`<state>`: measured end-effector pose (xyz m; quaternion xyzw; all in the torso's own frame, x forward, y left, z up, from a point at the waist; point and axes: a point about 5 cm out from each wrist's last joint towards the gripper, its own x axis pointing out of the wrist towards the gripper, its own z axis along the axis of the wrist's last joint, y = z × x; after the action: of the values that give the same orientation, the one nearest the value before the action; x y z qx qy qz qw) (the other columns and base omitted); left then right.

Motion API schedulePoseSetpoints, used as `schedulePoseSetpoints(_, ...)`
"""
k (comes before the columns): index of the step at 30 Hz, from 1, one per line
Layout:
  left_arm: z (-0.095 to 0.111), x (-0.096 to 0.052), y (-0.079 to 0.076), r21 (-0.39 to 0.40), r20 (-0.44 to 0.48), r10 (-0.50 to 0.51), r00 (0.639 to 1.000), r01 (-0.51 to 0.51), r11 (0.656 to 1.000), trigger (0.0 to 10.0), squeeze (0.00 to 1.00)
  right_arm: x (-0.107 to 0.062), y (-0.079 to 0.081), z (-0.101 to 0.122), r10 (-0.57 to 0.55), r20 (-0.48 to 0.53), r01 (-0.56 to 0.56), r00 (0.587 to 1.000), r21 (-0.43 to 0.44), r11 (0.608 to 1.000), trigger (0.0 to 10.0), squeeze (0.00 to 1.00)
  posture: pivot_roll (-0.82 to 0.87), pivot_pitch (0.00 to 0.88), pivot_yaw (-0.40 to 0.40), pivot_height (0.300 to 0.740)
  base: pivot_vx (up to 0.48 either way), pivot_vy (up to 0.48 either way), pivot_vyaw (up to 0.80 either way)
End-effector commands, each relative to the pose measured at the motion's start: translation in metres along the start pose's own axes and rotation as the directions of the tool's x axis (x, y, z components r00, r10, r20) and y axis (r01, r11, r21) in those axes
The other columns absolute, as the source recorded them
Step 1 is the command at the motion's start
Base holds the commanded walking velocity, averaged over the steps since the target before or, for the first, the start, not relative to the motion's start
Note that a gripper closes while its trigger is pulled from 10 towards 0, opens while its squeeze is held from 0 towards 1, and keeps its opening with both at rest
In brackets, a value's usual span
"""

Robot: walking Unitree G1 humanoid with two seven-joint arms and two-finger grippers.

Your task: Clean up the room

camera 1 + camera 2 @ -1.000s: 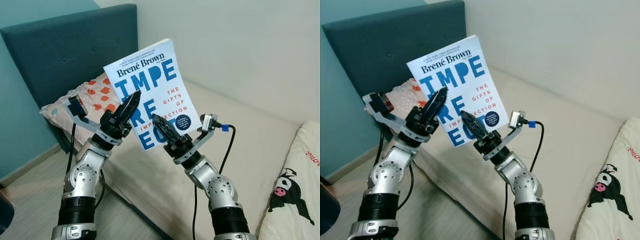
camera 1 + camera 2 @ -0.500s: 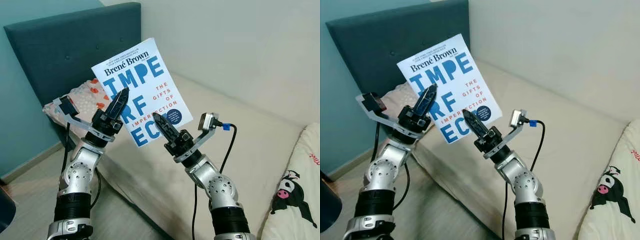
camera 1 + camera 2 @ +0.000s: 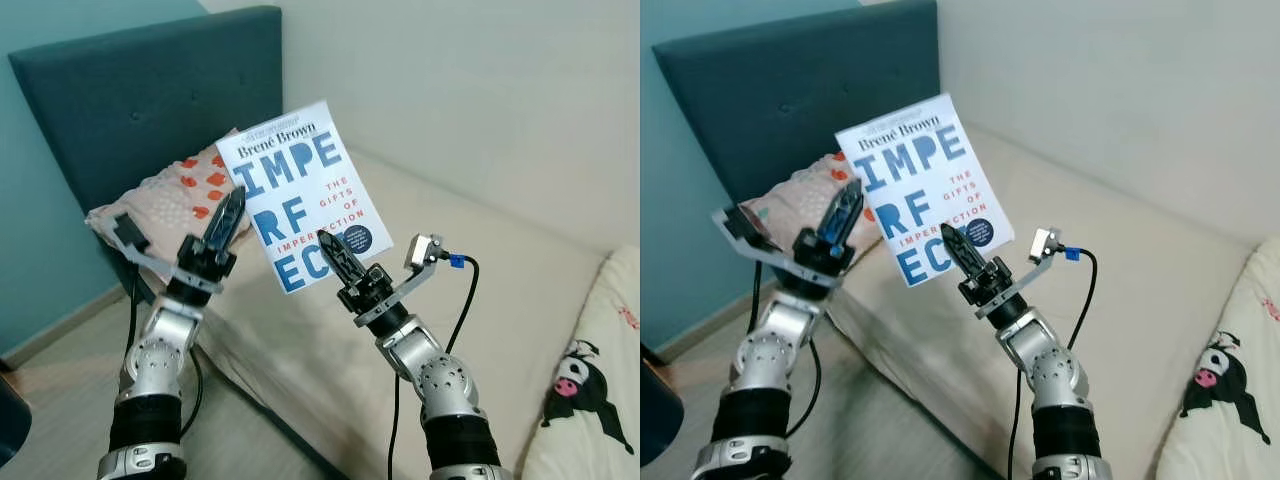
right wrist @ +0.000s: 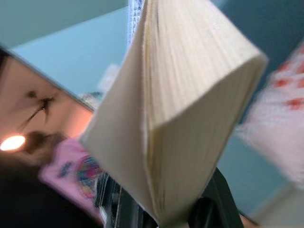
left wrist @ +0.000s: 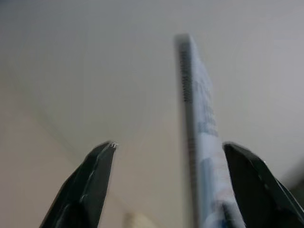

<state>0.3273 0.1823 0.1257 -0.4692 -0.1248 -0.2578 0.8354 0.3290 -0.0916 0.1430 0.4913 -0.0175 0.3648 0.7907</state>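
A white paperback book [image 3: 300,190] with blue letters stands tilted in the air over the bed's edge. My right gripper [image 3: 335,252] is shut on its lower edge, and the right wrist view shows the page block [image 4: 190,95] clamped between the fingers. My left gripper [image 3: 230,212] is raised just left of the book, open and apart from it. In the left wrist view the book's edge [image 5: 197,123] stands close to one of the spread fingers [image 5: 97,175].
A beige mattress [image 3: 500,260] runs along the white wall, with a teal headboard [image 3: 130,100] at the left. A pillow with orange spots [image 3: 170,200] leans on the headboard. A white cartoon-print pillow [image 3: 590,380] lies at the right. Bare floor [image 3: 60,360] shows at the lower left.
My left gripper has come off the book's left edge and now stands apart beside it. The book has shifted a little to the right in my right gripper.
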Motion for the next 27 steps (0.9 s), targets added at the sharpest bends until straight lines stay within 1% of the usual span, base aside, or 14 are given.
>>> schedulePoseSetpoints(1, 0.0, -0.018, 0.018, 0.031, -0.011, 0.12, 0.993, -0.119, 0.992, 10.0, 1.0, -0.001, -0.006, 0.004, -0.055, 0.016, 0.055, 0.998, -0.045, 0.997, 0.0, 0.0, -0.07, 0.069, -0.035, 0.74, 0.0, 0.0, 0.0)
schedulePoseSetpoints(2, -0.003, -0.039, 0.041, 0.083, -0.037, 0.314, 0.949, -0.31, 0.947, 10.0, 1.0, -0.005, -0.021, 0.002, -0.187, -0.028, 0.181, 0.982, -0.143, 0.973, 0.0, 0.0, -0.07, 0.069, -0.032, 0.74, 0.0, 0.0, 0.0)
schedulePoseSetpoints(3, -0.003, -0.039, 0.041, 0.083, -0.037, 0.314, 0.949, -0.31, 0.947, 10.0, 1.0, -0.005, -0.021, 0.002, -0.187, -0.028, 0.181, 0.982, -0.143, 0.973, 0.0, 0.0, -0.07, 0.069, -0.032, 0.74, 0.0, 0.0, 0.0)
schedulePoseSetpoints(4, -0.006, -0.07, 0.062, 0.162, -0.066, 0.522, 0.85, -0.507, 0.847, 10.0, 1.0, -0.016, -0.04, -0.001, -0.355, -0.078, 0.321, 0.931, -0.283, 0.904, 0.0, 0.0, -0.07, 0.07, -0.033, 0.74, 0.0, 0.0, 0.0)
schedulePoseSetpoints(5, -0.006, -0.07, 0.062, 0.162, -0.066, 0.522, 0.85, -0.507, 0.847, 10.0, 1.0, -0.016, -0.04, -0.001, -0.355, -0.078, 0.321, 0.931, -0.283, 0.904, 0.0, 0.0, -0.07, 0.07, -0.033, 0.74, 0.0, 0.0, 0.0)
schedulePoseSetpoints(6, -0.008, -0.104, 0.078, 0.226, -0.077, 0.69, 0.72, -0.661, 0.716, 10.0, 1.0, -0.029, -0.056, -0.007, -0.481, -0.132, 0.39, 0.866, -0.424, 0.818, 0.0, 0.0, -0.07, 0.071, -0.033, 0.74, 0.0, 0.0, 0.0)
schedulePoseSetpoints(7, -0.011, -0.14, 0.088, 0.3, -0.092, 0.813, 0.575, -0.763, 0.573, 10.0, 0.0, -0.047, -0.071, -0.012, -0.594, -0.168, 0.43, 0.787, -0.54, 0.724, 3.3, 0.0, -0.06, 0.072, -0.039, 0.74, 0.0, 0.0, 0.0)
schedulePoseSetpoints(8, -0.011, -0.14, 0.088, 0.3, -0.092, 0.813, 0.575, -0.763, 0.573, 10.0, 0.0, -0.047, -0.071, -0.012, -0.594, -0.168, 0.43, 0.787, -0.54, 0.724, 3.3, 0.0, -0.06, 0.072, -0.039, 0.74, 0.0, 0.0, 0.0)
schedulePoseSetpoints(9, -0.014, -0.166, 0.092, 0.342, -0.101, 0.874, 0.476, -0.808, 0.48, 10.0, 0.0, -0.063, -0.082, -0.016, -0.681, -0.195, 0.45, 0.705, -0.619, 0.643, 10.0, 0.0, -0.06, 0.073, -0.04, 0.74, 0.0, 0.0, 0.0)
schedulePoseSetpoints(10, -0.014, -0.166, 0.092, 0.342, -0.101, 0.874, 0.476, -0.808, 0.48, 10.0, 0.0, -0.063, -0.082, -0.016, -0.681, -0.195, 0.45, 0.705, -0.619, 0.643, 10.0, 0.0, -0.06, 0.073, -0.04, 0.74, 0.0, 0.0, 0.0)
schedulePoseSetpoints(12, -0.031, -0.219, 0.091, 0.421, -0.168, 0.946, 0.277, -0.848, 0.323, 10.0, 0.0, -0.101, -0.1, -0.032, -0.817, -0.251, 0.39, 0.52, -0.781, 0.488, 10.0, 0.0, -0.06, 0.075, -0.046, 0.74, 0.0, 0.0, 0.8)
schedulePoseSetpoints(13, -0.031, -0.219, 0.091, 0.421, -0.168, 0.946, 0.277, -0.848, 0.323, 10.0, 0.0, -0.101, -0.1, -0.032, -0.817, -0.251, 0.39, 0.52, -0.781, 0.488, 10.0, 0.0, -0.06, 0.075, -0.046, 0.74, 0.0, 0.0, 0.8)
schedulePoseSetpoints(14, -0.043, -0.243, 0.088, 0.481, -0.205, 0.962, 0.18, -0.838, 0.26, 10.0, 0.0, -0.119, -0.105, -0.038, -0.855, -0.254, 0.351, 0.451, -0.831, 0.432, 10.0, 0.0, -0.06, 0.073, -0.047, 0.74, 0.0, 0.0, 0.8)
schedulePoseSetpoints(27, -0.063, -0.263, 0.082, 0.558, -0.257, 0.962, 0.093, -0.798, 0.227, 10.0, 0.0, -0.119, -0.109, -0.033, -0.873, -0.171, 0.406, 0.457, -0.833, 0.376, 10.0, 0.0, -0.07, 0.07, -0.036, 0.74, 0.295, 0.0, 0.12)
